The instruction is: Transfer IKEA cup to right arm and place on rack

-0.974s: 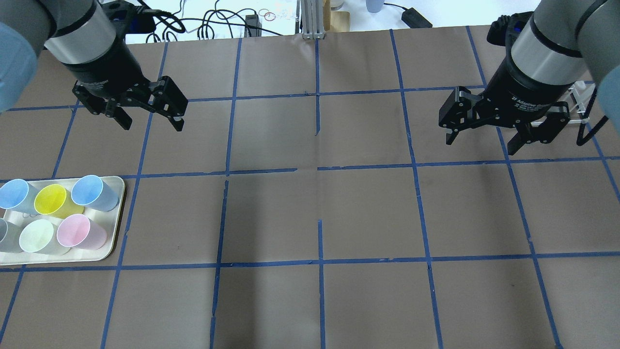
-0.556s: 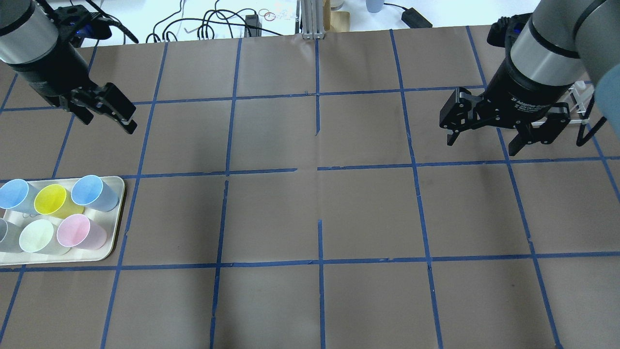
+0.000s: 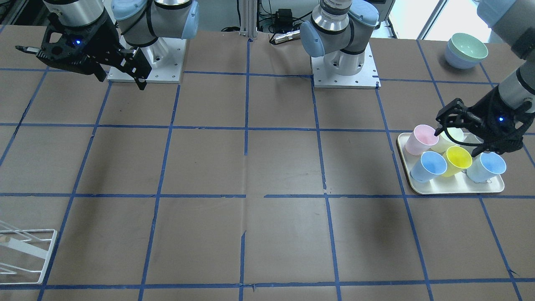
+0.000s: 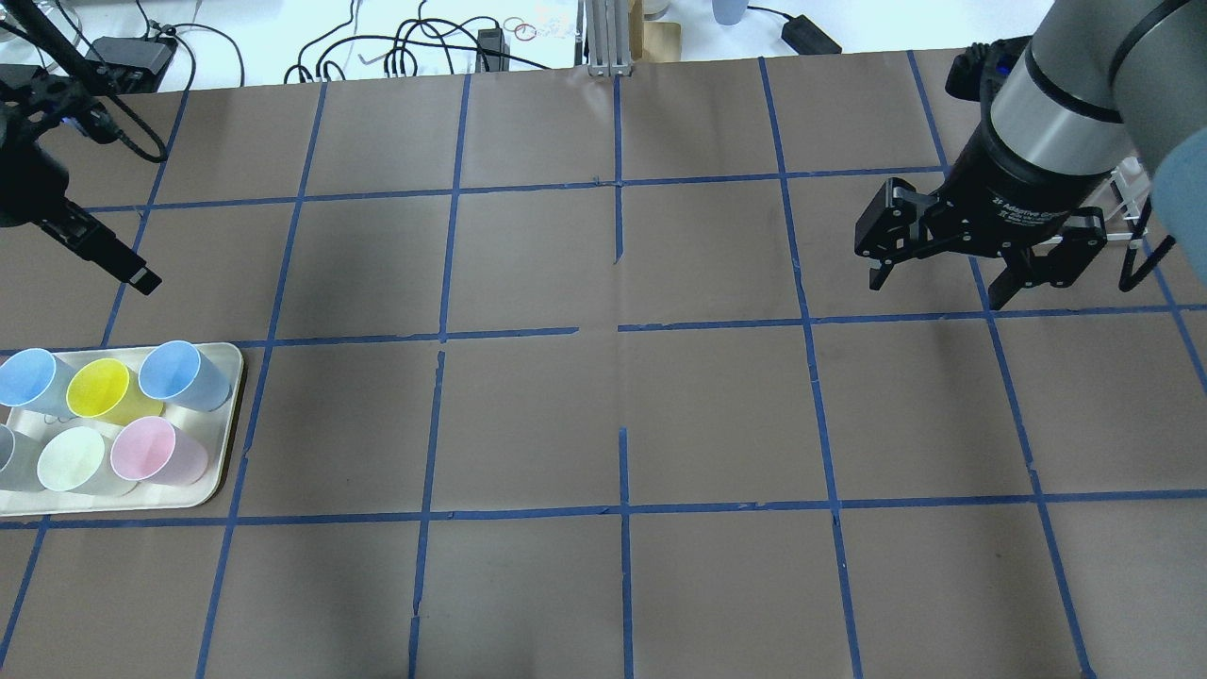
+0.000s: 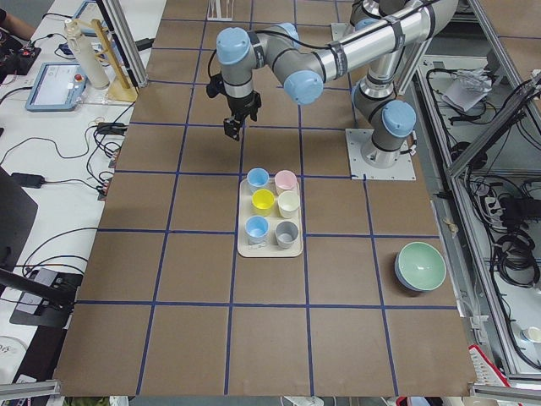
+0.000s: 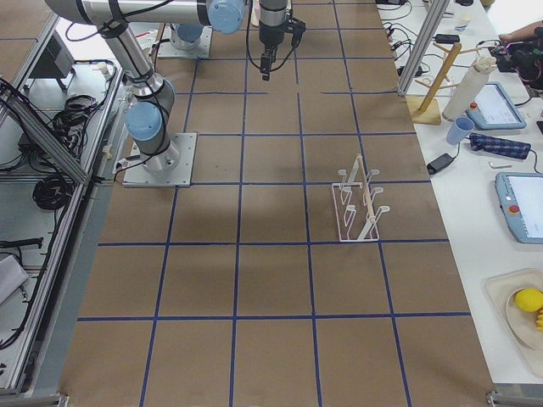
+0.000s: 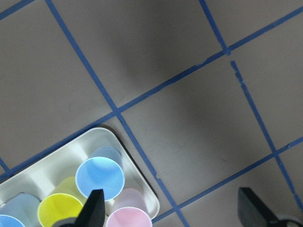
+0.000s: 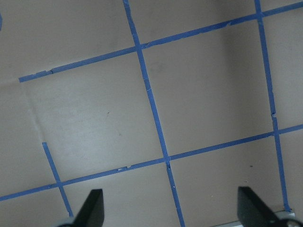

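Hovering beside cup tray (image 3: 455,190): L tool (image 3: 455,143) spread; R tool (image 4: 935,290) likewise.

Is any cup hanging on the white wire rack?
No, the rack stands with bare prongs in the exterior right view.

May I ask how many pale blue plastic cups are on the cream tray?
2: one pale blue plastic cup and the second blue cup flank the yellow plastic cup in one row of the cream tray. None seems hidden.
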Controlling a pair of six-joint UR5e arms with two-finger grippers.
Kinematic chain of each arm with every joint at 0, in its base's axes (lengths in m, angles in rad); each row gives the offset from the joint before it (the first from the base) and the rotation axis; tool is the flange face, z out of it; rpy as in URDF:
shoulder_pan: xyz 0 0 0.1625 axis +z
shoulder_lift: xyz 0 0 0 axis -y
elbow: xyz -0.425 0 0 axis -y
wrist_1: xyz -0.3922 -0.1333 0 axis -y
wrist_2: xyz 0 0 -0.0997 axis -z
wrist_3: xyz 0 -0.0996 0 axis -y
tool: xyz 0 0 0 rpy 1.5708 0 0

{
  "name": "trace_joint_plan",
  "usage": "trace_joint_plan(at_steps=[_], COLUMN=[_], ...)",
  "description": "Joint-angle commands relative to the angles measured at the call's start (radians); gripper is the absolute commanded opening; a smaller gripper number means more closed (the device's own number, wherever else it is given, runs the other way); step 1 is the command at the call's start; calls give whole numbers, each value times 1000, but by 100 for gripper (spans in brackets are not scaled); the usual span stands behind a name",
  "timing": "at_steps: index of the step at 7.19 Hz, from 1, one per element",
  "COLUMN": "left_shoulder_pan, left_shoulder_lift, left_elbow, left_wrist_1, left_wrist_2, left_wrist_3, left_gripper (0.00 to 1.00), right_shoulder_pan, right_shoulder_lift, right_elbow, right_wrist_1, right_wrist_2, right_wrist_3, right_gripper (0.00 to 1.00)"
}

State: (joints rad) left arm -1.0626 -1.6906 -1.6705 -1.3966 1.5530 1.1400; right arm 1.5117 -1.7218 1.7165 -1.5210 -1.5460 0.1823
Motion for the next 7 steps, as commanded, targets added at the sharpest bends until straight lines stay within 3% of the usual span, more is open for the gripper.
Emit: trace_joint_plan(at_steps=[1,2,3,7], left_shoulder_pan=[81,81,81,84], left_shoulder_lift=[-55,-81,-107,-184], left_elbow=[-67,-78,-92,-121], left_wrist_1=[150,172,189,254], left_wrist_2=[-1,4,44,52], left_wrist_3=[180,267,289,316], left_gripper=[100,100,100,100], right_shoulder_pan=[-1,-1,-10,-10], right_shoulder_lift=[-1,1,2,5], right_elbow=[0,0,-1,2], right_wrist_1=[4,-1,-19,-4], right_wrist_2=[-8,-9,-9,-11], right_wrist_3=[-3,-4,-1,11], right_gripper=[100,100,100,100])
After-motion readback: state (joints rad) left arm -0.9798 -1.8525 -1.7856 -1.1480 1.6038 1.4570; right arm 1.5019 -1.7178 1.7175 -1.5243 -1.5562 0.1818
